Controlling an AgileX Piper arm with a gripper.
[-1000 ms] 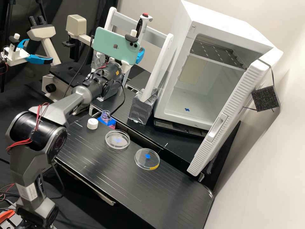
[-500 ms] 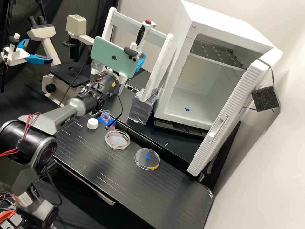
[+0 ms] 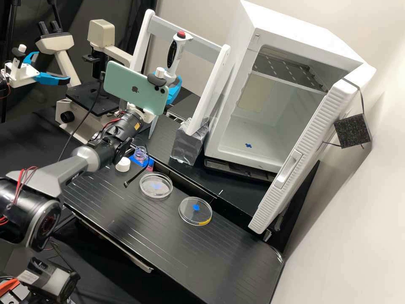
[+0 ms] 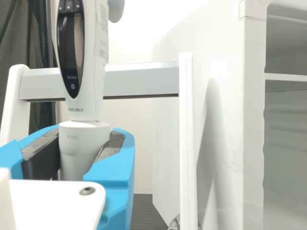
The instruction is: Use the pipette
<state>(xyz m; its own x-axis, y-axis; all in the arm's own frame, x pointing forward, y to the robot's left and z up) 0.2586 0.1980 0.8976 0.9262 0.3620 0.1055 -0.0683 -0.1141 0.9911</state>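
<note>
the gripper (image 3: 170, 81) clasps the white pipette (image 4: 91, 91) upright between its two blue fingers (image 4: 115, 167), whose dark pads (image 4: 111, 144) press on the shank from either side. a long dark display (image 4: 72, 52) faces the camera from the handle. behind it runs the grey crossbar (image 4: 141, 80) of a white stand, joined to a post (image 4: 187, 139) at each end. next to the stand is a white cabinet (image 4: 218, 120) with a shelf (image 4: 288, 77) inside. a silvery scrap (image 4: 174, 223) low by one post may be foil.
</note>
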